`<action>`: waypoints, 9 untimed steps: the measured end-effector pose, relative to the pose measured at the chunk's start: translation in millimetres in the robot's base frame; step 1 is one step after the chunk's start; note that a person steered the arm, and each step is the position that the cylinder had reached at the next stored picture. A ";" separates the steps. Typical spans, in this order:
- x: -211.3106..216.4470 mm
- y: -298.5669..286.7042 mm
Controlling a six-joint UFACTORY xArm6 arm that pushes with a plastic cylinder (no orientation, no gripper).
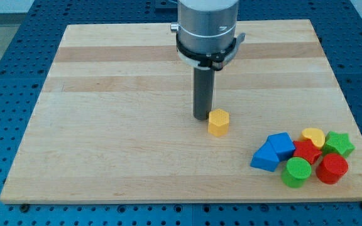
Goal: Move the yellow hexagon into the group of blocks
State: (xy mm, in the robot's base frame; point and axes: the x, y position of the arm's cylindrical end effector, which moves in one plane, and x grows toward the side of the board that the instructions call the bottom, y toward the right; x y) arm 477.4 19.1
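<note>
Centre of the frame, a touch right of middle, sits the small yellow hexagon block (218, 122) on the pale wooden surface (105, 125), and my tip (201, 117) is planted just beside it, on its upper-left side, so close the two look to be touching, though I cannot be sure of contact. No claw on this rig at all, only the straight dark rod under the grey cylindrical arm housing (207, 28), so there is nothing to open or close.

Down in the lower right corner of the frame waits the group: two blue blocks, the lower blue wedge (265, 157) and the upper blue block (281, 144), then a yellow heart-like block (313, 136), a green star block (339, 144), a red block (306, 151) in the middle, a green cylinder (296, 172) and a red cylinder (332, 168), all packed tight.

The hexagon stands well apart from them, up and to the left. My tip sitting on its far side from the cluster makes sense: by my reckoning a push down and right would drive it toward the blue blocks.
</note>
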 end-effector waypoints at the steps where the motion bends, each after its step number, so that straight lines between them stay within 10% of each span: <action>1: 7.8 0.9; 9: 40.7 74.2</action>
State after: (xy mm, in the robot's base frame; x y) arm 518.1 93.3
